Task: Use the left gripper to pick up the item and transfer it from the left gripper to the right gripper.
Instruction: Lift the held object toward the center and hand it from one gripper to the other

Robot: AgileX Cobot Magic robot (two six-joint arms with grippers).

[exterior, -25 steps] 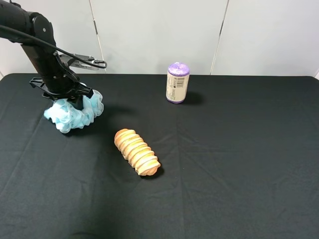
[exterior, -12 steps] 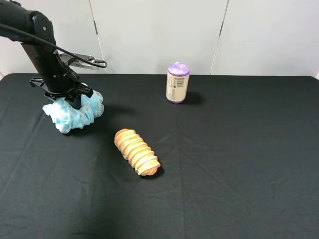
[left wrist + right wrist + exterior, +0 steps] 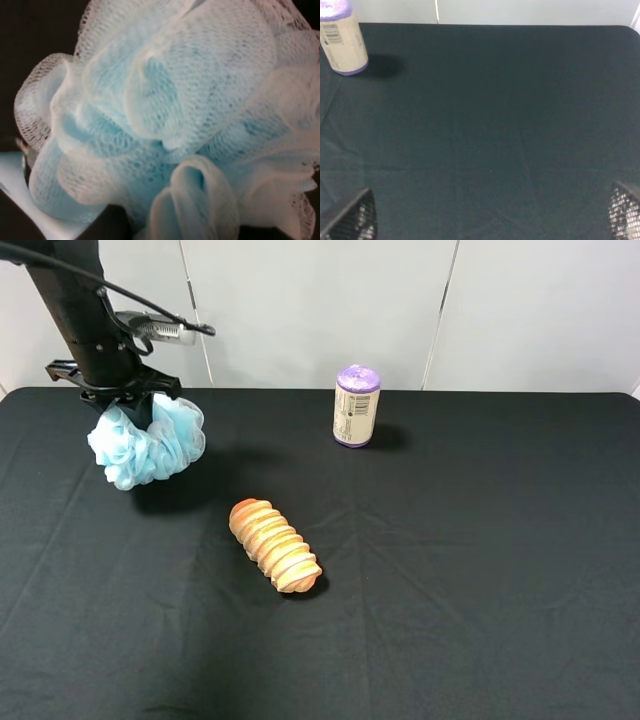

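Note:
The item, a fluffy light-blue mesh pouf (image 3: 147, 445), hangs from my left gripper (image 3: 130, 407) at the far left, lifted clear of the black table (image 3: 480, 570), with its shadow below. The gripper is shut on its top and its fingers are buried in the mesh. The pouf fills the left wrist view (image 3: 170, 120). My right gripper (image 3: 489, 216) is open and empty, with only its two fingertips (image 3: 355, 220) showing far apart over bare cloth. It is out of the exterior view.
A ridged orange-tan oblong (image 3: 275, 545) lies on the table, right of and nearer than the pouf. A purple-capped canister (image 3: 356, 406) stands upright at the back centre and also shows in the right wrist view (image 3: 340, 42). White wall panels stand behind.
My left gripper has risen with the pouf, lifting it off the table. The oblong and canister have not moved.

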